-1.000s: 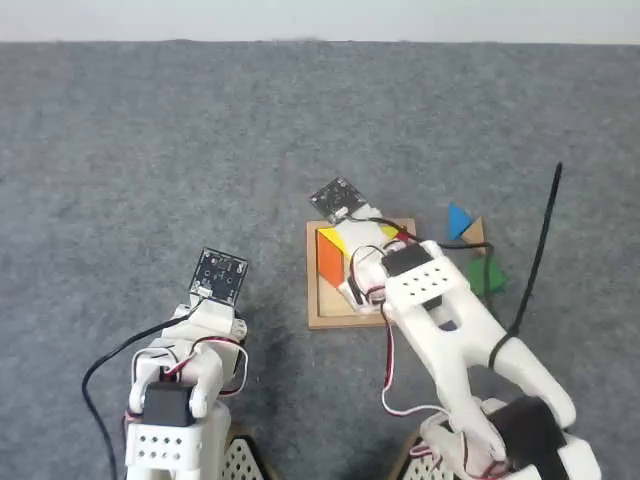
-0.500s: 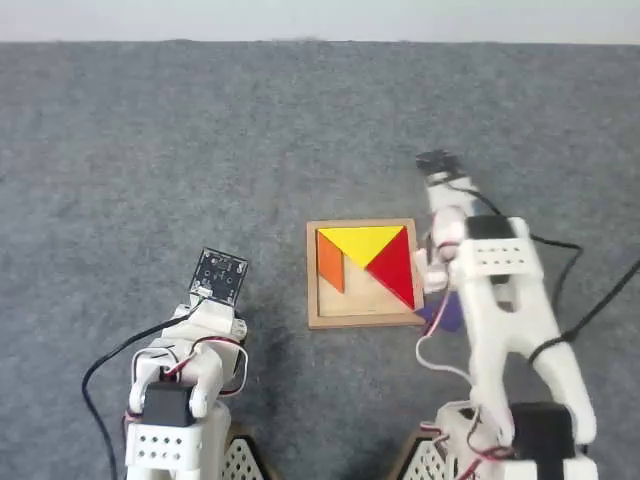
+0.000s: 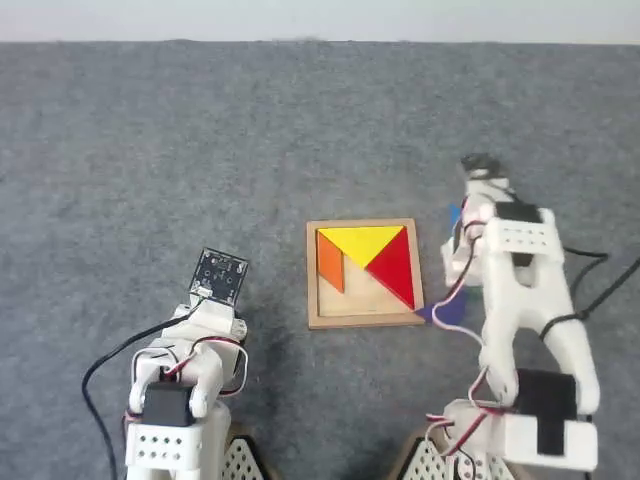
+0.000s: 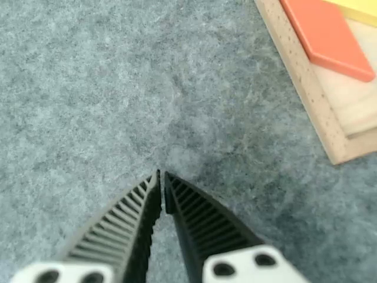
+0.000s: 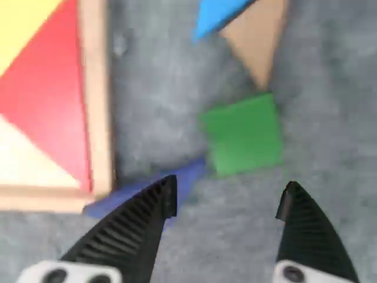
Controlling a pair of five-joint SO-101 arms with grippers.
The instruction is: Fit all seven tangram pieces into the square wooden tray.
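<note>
**Beside the tray: three pieces seated, a fourth to be picked**

Between the spread fingers of the right gripper [image 5: 230, 183] nothing is held. The jaws are wide apart above the carpet [image 5: 330, 118], and the green square [image 5: 241, 135] lies just ahead of them. One fingertip is poised over the purple piece [image 5: 177, 177], which lies at the tray's corner, touching it or nearly so, and meets the green square corner to corner. Farther out, the blue triangle [image 5: 221, 15] and the tan triangle [image 5: 256, 44] are seen touching each other, near the tray but outside it.

The left gripper [image 4: 162, 174] is closed on nothing and rests low over the carpet, well short of the tray [image 4: 306, 88].

Inside the tray [image 3: 312, 280], three pieces are seated: the yellow triangle [image 3: 362, 240] along the far edge, the red triangle [image 3: 395, 265] against the right wall, and the orange piece [image 3: 330, 262] against the left wall. Bare wood is left in the near part.

The step in hand is judged to be the pick of a fourth piece, most likely the green square. For that, the jaws need to be centred over the square and lowered so that it alone is taken, without the purple piece being dragged along.
</note>
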